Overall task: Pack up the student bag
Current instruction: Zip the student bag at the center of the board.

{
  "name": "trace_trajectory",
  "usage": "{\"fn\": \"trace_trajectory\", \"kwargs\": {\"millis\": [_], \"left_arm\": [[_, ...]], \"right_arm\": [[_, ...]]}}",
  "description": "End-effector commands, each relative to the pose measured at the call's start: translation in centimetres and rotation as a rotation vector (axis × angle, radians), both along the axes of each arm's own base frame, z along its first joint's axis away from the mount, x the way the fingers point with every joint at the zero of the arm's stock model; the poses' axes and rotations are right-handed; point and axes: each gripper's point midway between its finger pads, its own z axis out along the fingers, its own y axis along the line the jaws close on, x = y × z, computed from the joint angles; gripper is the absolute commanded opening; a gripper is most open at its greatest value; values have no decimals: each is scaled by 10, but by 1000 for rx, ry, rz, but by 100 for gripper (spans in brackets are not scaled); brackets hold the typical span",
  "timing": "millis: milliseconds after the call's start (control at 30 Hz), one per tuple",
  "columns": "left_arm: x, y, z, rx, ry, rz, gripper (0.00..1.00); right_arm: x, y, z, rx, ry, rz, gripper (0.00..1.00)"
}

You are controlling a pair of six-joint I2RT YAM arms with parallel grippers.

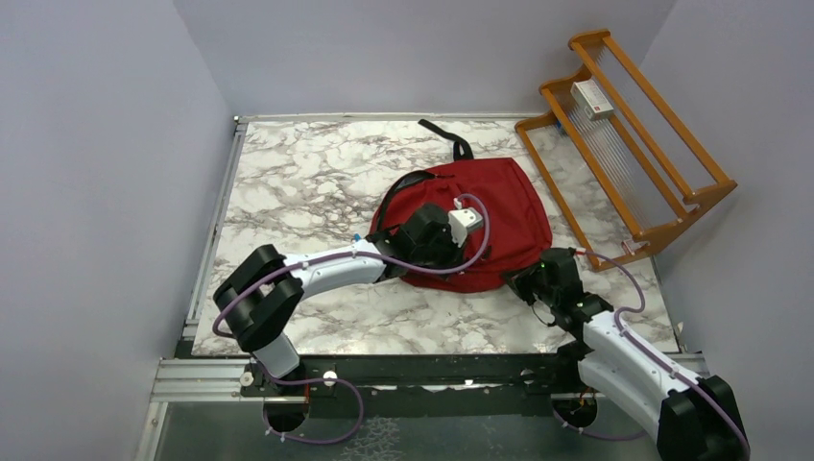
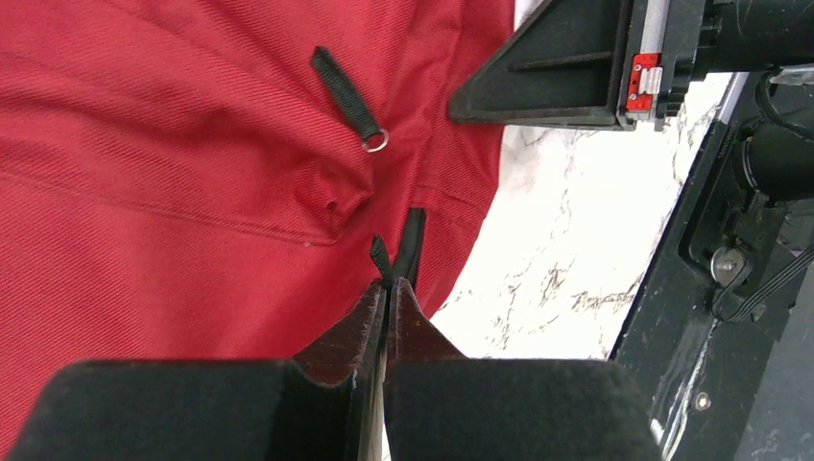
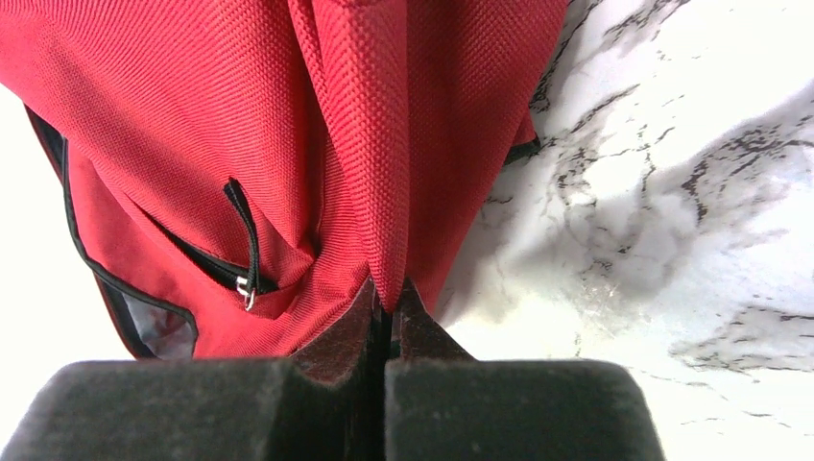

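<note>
While both jaws pinch its near edge, student bag (image 1: 509,206), rack (image 1: 624,144) beside.

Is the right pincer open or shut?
Shut. The right pincer is closed on a fold of the student bag, with no gap showing.

Red fabric backpack (image 1: 499,206), black trim and zips, lies flat on the marble desk (image 1: 307,182), right of centre and toward the far side. A black strap (image 1: 446,134) trails off its far end onto the desk. The cloth is pinched in two places. At one, the left tool (image 2: 389,288), jaws together, grips a short black tab (image 2: 411,240) at the bag's edge; a black zip pull (image 2: 347,96) with a metal ring lies loose on the cloth just beyond. At the other, the right tool (image 3: 387,293), jaws together, grips a raised fold (image 3: 370,144) of red cloth. Beside it a zip (image 3: 192,254) gapes slightly, and grey lining (image 3: 158,327) shows below.
</note>
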Motion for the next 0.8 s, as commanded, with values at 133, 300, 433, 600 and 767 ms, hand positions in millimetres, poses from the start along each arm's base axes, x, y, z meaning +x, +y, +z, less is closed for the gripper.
{"fn": "trace_trajectory", "kwargs": {"millis": [133,300,433,600,767], "left_arm": [[-1,37,18,7,-6,-44,0],[5,60,24,26,-30,2,0],[12,80,29,39,-48,49,0],[15,103,32,70,-72,93,0],[19,123,29,116,-100,142,0]], "right_arm": [[-3,-29,-13,-123,30,-93,0],[0,-33,-9,-150,24,-101,0],[2,-37,-3,-179,16,-105,0],[2,-44,5,-223,5,-112,0],[2,-47,10,-242,-1,-110,0]]}}
